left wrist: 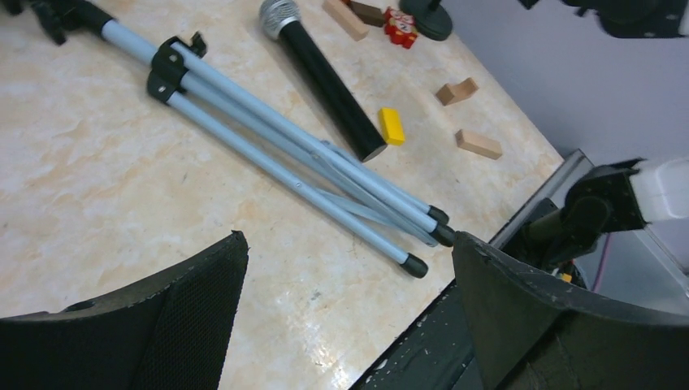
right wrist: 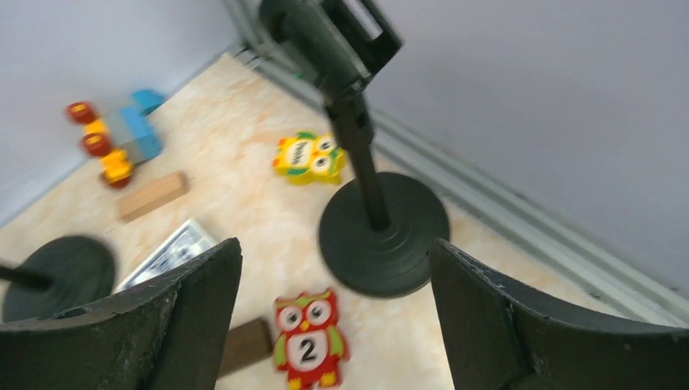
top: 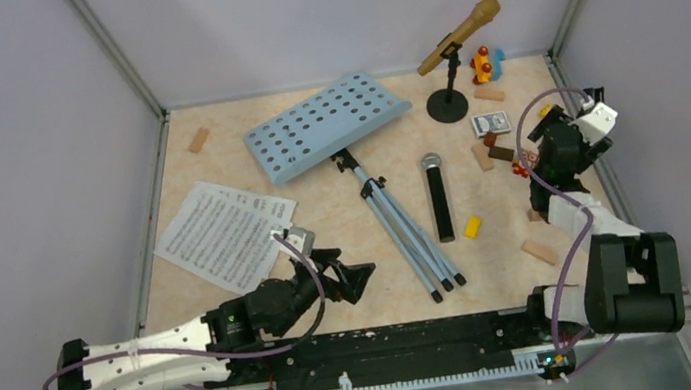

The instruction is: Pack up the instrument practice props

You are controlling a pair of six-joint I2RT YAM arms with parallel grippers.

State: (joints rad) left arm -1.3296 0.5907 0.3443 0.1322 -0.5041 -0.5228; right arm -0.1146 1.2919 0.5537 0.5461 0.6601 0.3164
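**A:** What is the left gripper (left wrist: 349, 240) doing?

**B:** It is held well above the table (left wrist: 97, 162) near the front edge. Its jaws are spread as wide as they go, with nothing in them. The feet of the tripod legs (left wrist: 284, 138) lie just ahead of it.

**A:** And the right gripper (right wrist: 335, 244)?

**B:** It is also wide open and empty, at the table's right side. The empty holder (right wrist: 382, 236) stands upright just beyond its fingers, touching neither.

**A:** Where are the other props?

**B:** The blue desk (top: 327, 125) lies mid-table towards the back, joined to the folded legs. The sheets (top: 224, 233) lie left of the legs and the black mic (top: 439, 198) lies right of them. The gold mic (top: 460, 35) sits tilted in the second holder (top: 449, 106) at the back.

**A:** What is around the empty holder?

**B:** A yellow owl (right wrist: 309, 157) lies behind it and a red owl (right wrist: 307, 345) in front. The cards (right wrist: 166, 252) are off to one side.
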